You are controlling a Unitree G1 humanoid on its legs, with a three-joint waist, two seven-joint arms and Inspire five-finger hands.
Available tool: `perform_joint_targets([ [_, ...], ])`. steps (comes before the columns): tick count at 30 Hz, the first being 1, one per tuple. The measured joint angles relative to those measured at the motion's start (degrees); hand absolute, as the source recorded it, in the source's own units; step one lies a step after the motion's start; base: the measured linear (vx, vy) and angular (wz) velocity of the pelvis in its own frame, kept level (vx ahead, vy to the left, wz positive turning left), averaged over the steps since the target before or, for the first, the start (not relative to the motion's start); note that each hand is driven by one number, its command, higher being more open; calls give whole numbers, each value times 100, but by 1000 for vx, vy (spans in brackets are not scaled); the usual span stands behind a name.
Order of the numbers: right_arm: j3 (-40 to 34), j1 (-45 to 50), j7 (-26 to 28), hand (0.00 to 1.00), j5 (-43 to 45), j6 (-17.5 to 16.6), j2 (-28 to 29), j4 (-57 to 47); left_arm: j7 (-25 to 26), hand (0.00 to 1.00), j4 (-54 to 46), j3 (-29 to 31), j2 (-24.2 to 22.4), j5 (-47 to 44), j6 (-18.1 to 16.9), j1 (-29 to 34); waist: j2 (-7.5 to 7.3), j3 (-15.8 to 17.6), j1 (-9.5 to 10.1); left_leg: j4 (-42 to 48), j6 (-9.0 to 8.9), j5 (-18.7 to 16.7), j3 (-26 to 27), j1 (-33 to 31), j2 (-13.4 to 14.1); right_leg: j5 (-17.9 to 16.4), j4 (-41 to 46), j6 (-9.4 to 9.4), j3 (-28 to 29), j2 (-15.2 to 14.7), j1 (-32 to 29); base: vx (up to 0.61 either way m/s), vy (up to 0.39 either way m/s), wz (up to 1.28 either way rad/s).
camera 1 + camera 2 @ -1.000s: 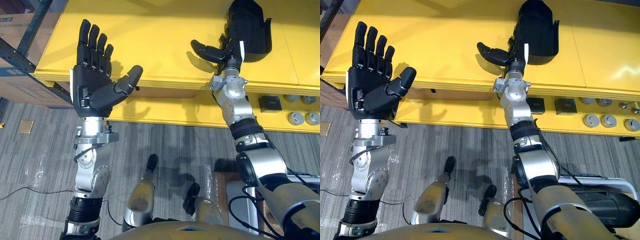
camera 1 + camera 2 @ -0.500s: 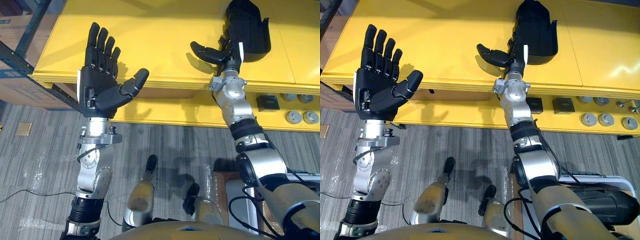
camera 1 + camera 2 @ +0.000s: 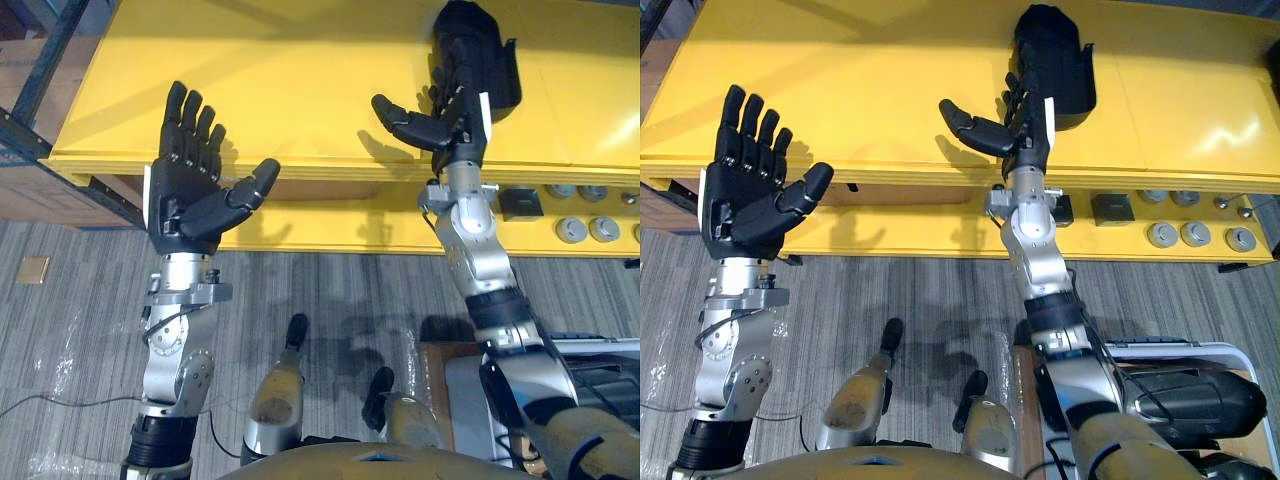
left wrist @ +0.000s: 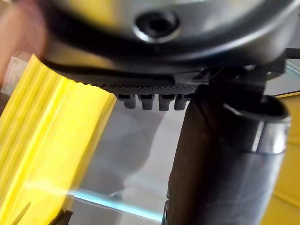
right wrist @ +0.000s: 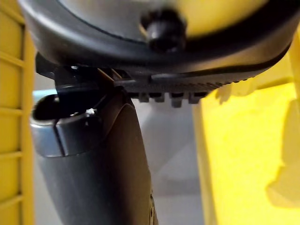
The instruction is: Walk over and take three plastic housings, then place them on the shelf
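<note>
Your R hand (image 3: 447, 118) sits at the near edge of the black plastic housing (image 3: 482, 48), fingers straight, thumb splayed wide. It grips nothing, and I can't tell if it touches. The housing lies on the yellow shelf top (image 3: 300, 80), as it did earlier, w/ the hand already spread then and now rising away. L hand (image 3: 188, 196) is up, palm open, empty, prob. just kept clear. The lower tier holds round grey parts (image 3: 572, 229) and a black block (image 3: 518, 203). Grey carpet (image 3: 330, 290) below.
</note>
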Motion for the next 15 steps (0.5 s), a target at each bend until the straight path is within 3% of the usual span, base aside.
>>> perform_joint_targets([
  [4, -100, 1341, 290, 100, -233, 154, 2, -1293, 46, 100, -13, 69, -39, 17, 1, 429, -176, -316, -197, -1, 16, -95, 216, 57, 20, 11, -177, 4, 193, 19, 3, 19, -28, -24],
  [7, -243, 2221, 542, 100, -232, 329, 2, -1713, 108, 100, -260, 113, -132, 23, 5, 752, -284, -465, -326, 0, 29, -143, 354, 90, 19, 62, -247, 24, 322, 33, -13, 59, -25, -22],
  [10, -277, 2634, 722, 100, -216, 596, 2, -1701, 137, 100, -432, 112, -225, 69, 5, 837, -264, -486, -429, 0, 34, -156, 472, 89, 16, 197, -399, 54, 433, 90, -7, 23, -15, -22],
  [15, -198, 2768, 897, 100, -205, 648, 2, -1699, 227, 100, -432, 83, -258, 244, 8, 836, -139, -558, -516, 0, 46, -158, 534, 90, 26, 271, -489, 54, 486, 110, -5, 10, -15, -8],
])
